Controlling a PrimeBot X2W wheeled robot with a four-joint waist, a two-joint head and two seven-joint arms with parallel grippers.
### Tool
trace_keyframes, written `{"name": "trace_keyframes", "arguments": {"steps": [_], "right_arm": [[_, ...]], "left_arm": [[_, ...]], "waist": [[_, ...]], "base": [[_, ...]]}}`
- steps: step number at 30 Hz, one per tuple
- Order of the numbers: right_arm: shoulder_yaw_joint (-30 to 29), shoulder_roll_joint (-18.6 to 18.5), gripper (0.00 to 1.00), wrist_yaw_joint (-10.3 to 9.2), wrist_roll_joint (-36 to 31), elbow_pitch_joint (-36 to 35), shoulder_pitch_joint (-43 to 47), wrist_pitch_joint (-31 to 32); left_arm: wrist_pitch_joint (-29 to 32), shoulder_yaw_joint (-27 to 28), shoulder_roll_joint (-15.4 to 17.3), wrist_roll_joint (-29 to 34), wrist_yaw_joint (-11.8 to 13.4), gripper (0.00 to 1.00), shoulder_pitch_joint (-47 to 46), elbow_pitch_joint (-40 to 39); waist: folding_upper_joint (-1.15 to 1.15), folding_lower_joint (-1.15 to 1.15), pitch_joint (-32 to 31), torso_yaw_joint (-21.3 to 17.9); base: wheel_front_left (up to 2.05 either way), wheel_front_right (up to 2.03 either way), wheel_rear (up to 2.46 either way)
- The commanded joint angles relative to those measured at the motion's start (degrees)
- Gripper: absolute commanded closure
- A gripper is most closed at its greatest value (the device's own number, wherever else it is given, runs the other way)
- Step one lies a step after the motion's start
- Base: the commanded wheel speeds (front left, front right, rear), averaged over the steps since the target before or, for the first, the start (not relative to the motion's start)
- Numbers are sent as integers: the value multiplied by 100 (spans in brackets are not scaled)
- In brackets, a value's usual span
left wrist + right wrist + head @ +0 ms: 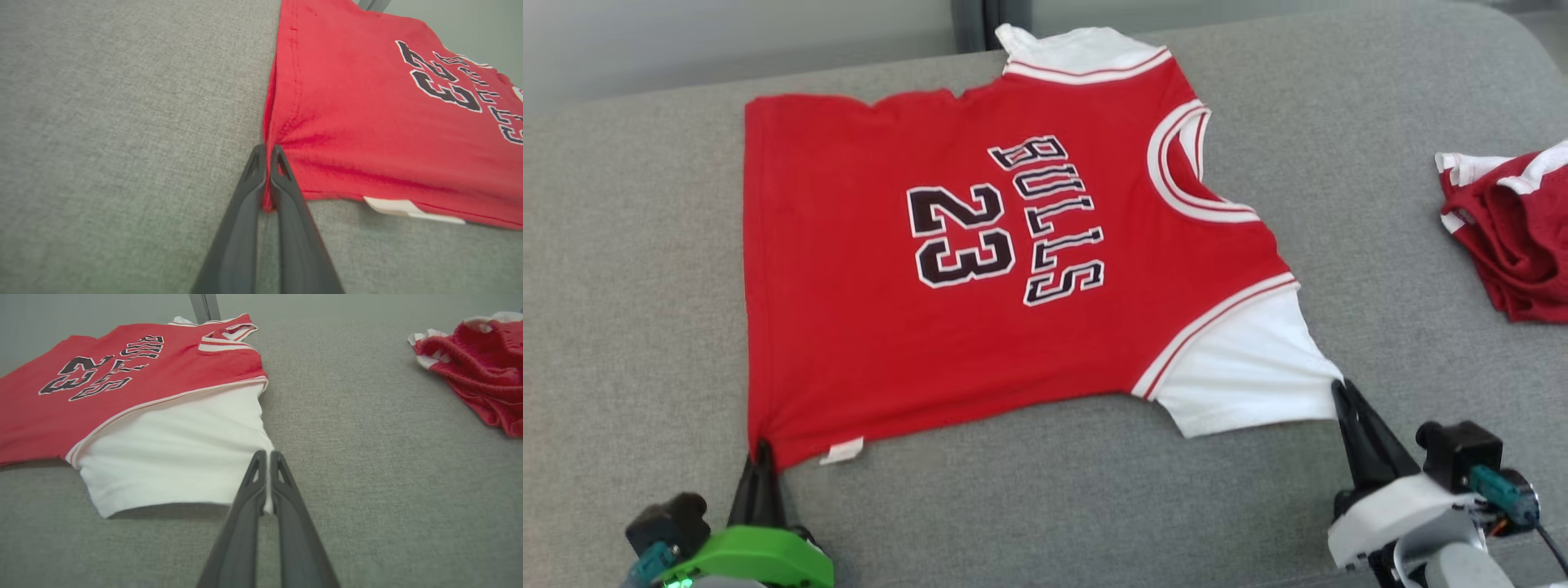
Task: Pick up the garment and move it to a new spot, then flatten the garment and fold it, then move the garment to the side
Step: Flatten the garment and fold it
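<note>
Red jersey cloth, the garment (1013,269), lies spread chest-up on a grey woven cushion (629,286). Its hem is toward the robot's left and its striped collar (1176,163) toward the right, so the black "BULLS" and "23" read sideways in the head view. One white sleeve (1250,367) points toward the robot, and the other (1078,51) reaches the far edge of the cushion.

The left gripper (762,449) sits at the garment's near hem corner. In the left wrist view its two dark fingers (286,192) are pressed together with a thin fold of red cloth pinched between them, and the fabric puckers into small creases just beyond the tips. A white label (843,451) pokes out from under the near side edge just beside that corner.

The right gripper (1342,392) meets the outer corner of the near sleeve. In the right wrist view its fingers (288,490) are closed on the white cloth, which is drawn to a point between them. The rest of the garment lies beyond and between the two grippers.

Well apart, at the cushion's right side, sits a crumpled second red cloth (1519,237) with white trim.
</note>
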Motion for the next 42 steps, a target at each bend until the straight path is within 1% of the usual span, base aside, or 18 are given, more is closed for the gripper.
{"name": "trace_keyframes", "arguments": {"steps": [1,3,5,8,12,15,20,24,27,31,35,42], "right_arm": [[-35,-19,100,-13,43,34,239,-26],[-29,-35,100,-13,69,37,464,-26],[-28,-62,100,-13,76,42,705,-26],[-142,-98,100,-13,92,2,1025,-26],[-248,-151,100,-13,98,-82,1242,-26],[-326,-173,100,-13,112,-199,1174,-26],[-244,-85,100,-13,142,-416,666,-26],[-98,-53,100,-12,139,-502,112,-26],[27,-102,100,-12,105,-458,-348,-26],[155,-182,100,-12,51,-265,-1013,-26],[182,-250,100,-12,-29,27,-1605,-25],[145,-305,100,-11,-215,556,-2380,-26]], "left_arm": [[3,-24,49,25,49,100,252,-48],[3,-139,50,165,57,100,476,-174],[3,-207,49,165,58,100,680,-289],[3,-405,45,270,74,100,988,-445],[2,-535,49,194,130,100,1183,-617],[2,-598,48,212,141,100,1178,-848],[2,-718,45,338,92,100,802,-1185],[2,-795,44,362,59,100,437,-1261],[2,-799,44,293,43,100,125,-1259],[2,-783,43,230,52,100,-337,-1163],[2,-732,43,181,117,100,-776,-971],[2,-697,44,345,76,100,-1398,-574]], "waist": [[0,0,-306,28],[0,0,-403,53],[0,0,-489,80],[0,0,-580,108],[0,0,-618,123],[0,0,-580,139],[0,0,-406,184],[0,0,-235,222],[0,0,-92,236],[0,0,137,262],[0,0,356,305],[0,0,711,363]], "base": [[0,0,0],[0,0,0],[0,0,0],[0,0,0],[0,0,0],[0,0,0],[0,0,0],[0,0,0],[0,0,0],[0,0,0],[0,0,0],[0,0,0]]}}
